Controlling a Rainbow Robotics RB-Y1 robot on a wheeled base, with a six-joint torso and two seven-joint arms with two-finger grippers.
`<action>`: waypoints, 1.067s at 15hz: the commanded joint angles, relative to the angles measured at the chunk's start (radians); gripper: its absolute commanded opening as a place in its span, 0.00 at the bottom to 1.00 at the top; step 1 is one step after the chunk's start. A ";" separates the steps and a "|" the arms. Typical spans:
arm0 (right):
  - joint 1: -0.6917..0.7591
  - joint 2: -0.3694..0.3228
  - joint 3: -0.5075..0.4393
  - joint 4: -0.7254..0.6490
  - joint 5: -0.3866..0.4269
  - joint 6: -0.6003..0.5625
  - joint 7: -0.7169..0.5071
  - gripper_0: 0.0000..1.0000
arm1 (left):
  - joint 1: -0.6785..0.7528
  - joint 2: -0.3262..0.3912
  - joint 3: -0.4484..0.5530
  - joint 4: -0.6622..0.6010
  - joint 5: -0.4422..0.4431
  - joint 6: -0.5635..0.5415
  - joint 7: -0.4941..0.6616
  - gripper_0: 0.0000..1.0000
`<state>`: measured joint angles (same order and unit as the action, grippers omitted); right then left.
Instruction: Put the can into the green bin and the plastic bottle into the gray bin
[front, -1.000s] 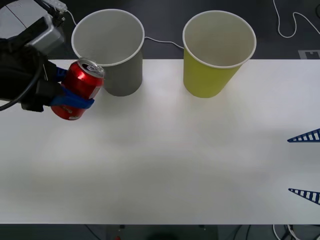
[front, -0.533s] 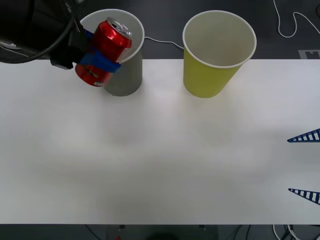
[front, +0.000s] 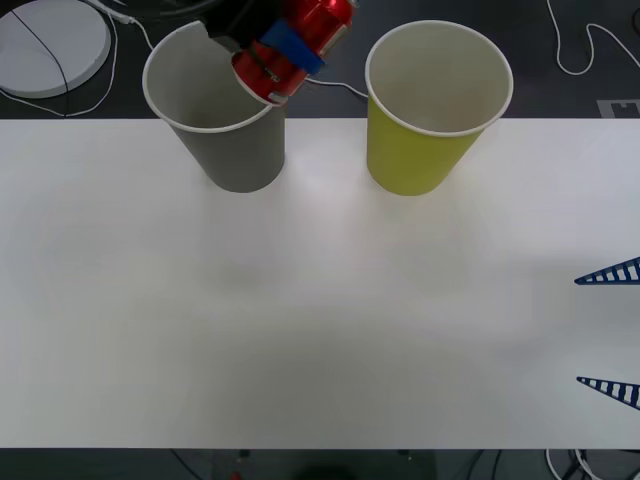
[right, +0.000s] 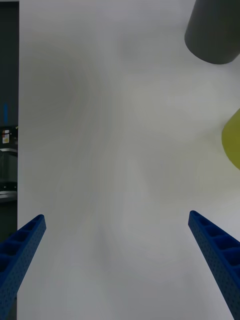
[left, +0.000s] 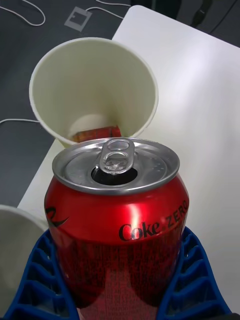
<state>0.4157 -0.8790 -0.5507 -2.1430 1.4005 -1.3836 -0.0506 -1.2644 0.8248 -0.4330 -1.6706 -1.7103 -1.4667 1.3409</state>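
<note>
- Left gripper (front: 283, 47) grasps the small red metal drinks can (front: 293, 42), tilted, high above the big gray paper-cup bin's (front: 222, 130) far rim.
- Carry step, I'd say; next it must travel across to the large yellow-green bin (front: 436, 110).
- Label reads "Coke ZERO".
- Right gripper (front: 608, 332) waits spread apart.

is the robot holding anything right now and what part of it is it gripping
Yes. The left gripper holds the can by its lower body, blue jaws clamped on opposite sides. The right gripper is open and empty.
</note>
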 joint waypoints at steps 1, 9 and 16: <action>0.000 0.000 0.000 0.000 0.000 0.000 0.000 1.00 | -0.112 -0.110 -0.050 0.163 -0.023 0.005 0.001 0.00; 0.000 0.000 0.000 0.000 0.000 0.000 0.000 1.00 | -0.326 -0.381 -0.158 0.537 -0.181 0.146 0.004 0.00; 0.000 0.000 0.000 0.000 0.000 0.000 0.000 1.00 | -0.446 -0.570 -0.176 0.816 -0.279 0.238 0.004 0.00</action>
<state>0.4157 -0.8790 -0.5507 -2.1430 1.4005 -1.3837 -0.0506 -1.6994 0.2744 -0.6091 -0.8898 -1.9849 -1.2397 1.3455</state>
